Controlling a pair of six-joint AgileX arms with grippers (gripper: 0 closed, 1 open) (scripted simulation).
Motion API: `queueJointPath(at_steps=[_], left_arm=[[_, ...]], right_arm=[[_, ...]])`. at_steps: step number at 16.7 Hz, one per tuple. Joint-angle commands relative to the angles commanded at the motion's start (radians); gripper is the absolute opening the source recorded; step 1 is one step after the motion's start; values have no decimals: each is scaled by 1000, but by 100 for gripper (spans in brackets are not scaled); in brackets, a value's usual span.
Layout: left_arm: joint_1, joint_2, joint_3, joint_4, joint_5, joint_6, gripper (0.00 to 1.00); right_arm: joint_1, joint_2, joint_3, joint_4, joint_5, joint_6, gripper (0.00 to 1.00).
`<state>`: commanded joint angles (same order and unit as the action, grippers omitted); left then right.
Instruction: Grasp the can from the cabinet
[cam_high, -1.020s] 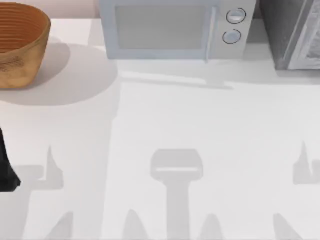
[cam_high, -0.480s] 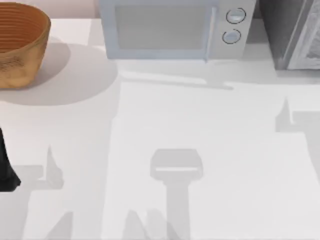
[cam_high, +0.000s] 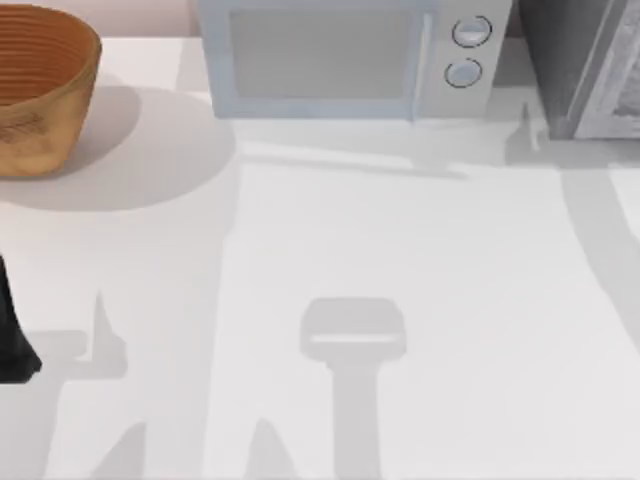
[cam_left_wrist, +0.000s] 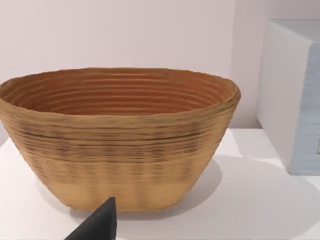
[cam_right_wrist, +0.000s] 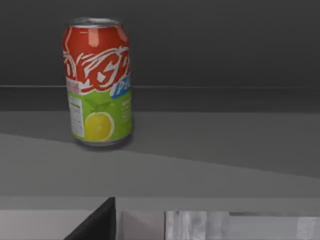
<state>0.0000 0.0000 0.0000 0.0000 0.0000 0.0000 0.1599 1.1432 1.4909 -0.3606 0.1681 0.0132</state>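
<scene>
Fingers: right gripper shows one dark fingertip (cam_right_wrist: 100, 222) at the edge of the right wrist view, nothing between it and anything else. Can't tell how wide the jaws stand. Nothing held as far as visible.

Progress, judging from these views: grasp not done, approach phase only. Can (cam_right_wrist: 97, 82) stands upright on a dark shelf (cam_right_wrist: 225, 140) inside the cabinet (cam_high: 580, 70), untouched, label facing the wrist cam. Cabinet sits at the table's far right, beside the microwave (cam_high: 345, 60).

Can vs finger: well apart. Can is deeper in on the shelf, fingertip is outside, short of the shelf's front lip. Can sits roughly in line with the fingertip, so likely off to one side of gripper centre. Left to do: line up on the can, reach in, close on it, pull out.

Left arm (cam_high: 12, 330) parked at the table's left edge, its fingertip (cam_left_wrist: 97, 225) pointing toward the wicker basket (cam_left_wrist: 120, 135); jaw opening can't be told either.
</scene>
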Motion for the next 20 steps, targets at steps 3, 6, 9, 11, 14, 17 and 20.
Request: queueJointPath(at_steps=[3,6,9,11,14,17,20], left_arm=[[0,0,0,0,0,0,100],[0,0,0,0,0,0,100],[0,0,0,0,0,0,100],[0,0,0,0,0,0,100],[0,0,0,0,0,0,100],[0,0,0,0,0,0,100],[0,0,0,0,0,0,100]], right_arm=[[17,122,168,-38,19,2,100],[24,180,246,-56,28,2,100],[25,184,251,-57,29,3,100],[20,180,248,-55,28,2,100],[54,203,240,-21,63,2,100],[129,255,220,51,140,0,100],[185,294,206,105,198,-2,100]])
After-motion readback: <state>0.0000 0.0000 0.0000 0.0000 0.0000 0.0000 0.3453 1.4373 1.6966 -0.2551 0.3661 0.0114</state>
